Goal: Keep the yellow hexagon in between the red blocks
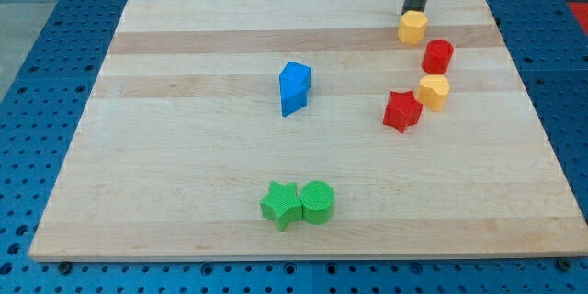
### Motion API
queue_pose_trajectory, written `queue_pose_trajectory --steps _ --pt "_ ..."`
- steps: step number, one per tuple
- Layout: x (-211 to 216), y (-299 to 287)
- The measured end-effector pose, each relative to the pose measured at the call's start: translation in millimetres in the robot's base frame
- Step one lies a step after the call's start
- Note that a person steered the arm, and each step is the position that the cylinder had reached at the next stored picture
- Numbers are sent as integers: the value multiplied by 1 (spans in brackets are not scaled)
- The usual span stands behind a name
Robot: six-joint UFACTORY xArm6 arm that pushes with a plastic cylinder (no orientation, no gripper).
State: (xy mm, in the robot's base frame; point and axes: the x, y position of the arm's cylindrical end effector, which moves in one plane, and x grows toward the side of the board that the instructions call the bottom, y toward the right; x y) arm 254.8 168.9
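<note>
My tip is at the view's top right, touching the top side of the yellow hexagon. The red cylinder lies just below and to the right of the hexagon. A second yellow block, roughly heart-shaped, sits below the red cylinder. The red star lies lower still, touching that second yellow block on its left. The yellow hexagon is above both red blocks, not between them.
A blue block, possibly two pieces pressed together, sits near the board's middle. A green star and a green cylinder touch each other near the view's bottom. The wooden board's top edge runs close behind the tip.
</note>
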Motion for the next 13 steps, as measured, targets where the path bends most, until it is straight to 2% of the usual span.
queue_pose_trajectory --steps 5,9,11,13 --pt "105 -17" --pt "114 -84" --pt "147 -69" --pt "154 -43"
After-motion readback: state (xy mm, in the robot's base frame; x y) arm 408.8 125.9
